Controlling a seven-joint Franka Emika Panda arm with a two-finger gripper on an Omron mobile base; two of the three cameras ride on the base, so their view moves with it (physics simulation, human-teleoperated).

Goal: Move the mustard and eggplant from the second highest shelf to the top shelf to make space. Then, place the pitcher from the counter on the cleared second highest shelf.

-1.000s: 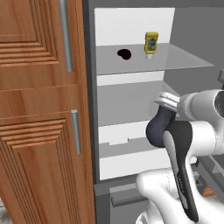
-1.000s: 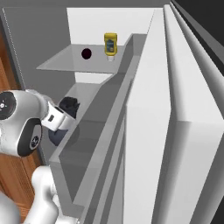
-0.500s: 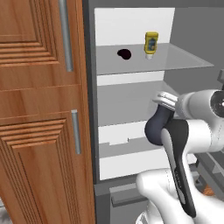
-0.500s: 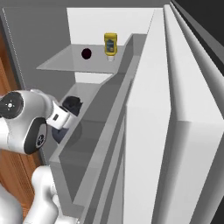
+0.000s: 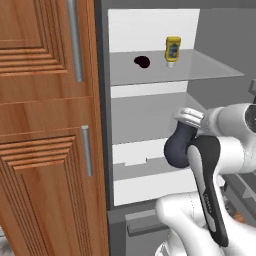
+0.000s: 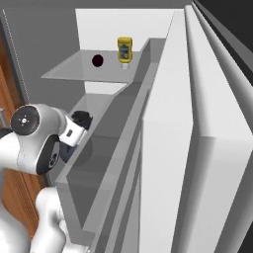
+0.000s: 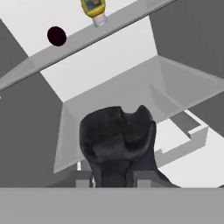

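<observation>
Hand view shows our gripper point(image 7: 114, 177) clamped on the pitcher point(image 7: 118, 142) at lower centre, jaws squeezing its narrow neck. We judge it rigid, bottom-heavy and liable to swing, so the neck seems the right hold. Mustard point(image 5: 173, 49) and eggplant point(image 5: 142, 62) sit on the top shelf point(image 5: 210, 70), upper centre.
</observation>
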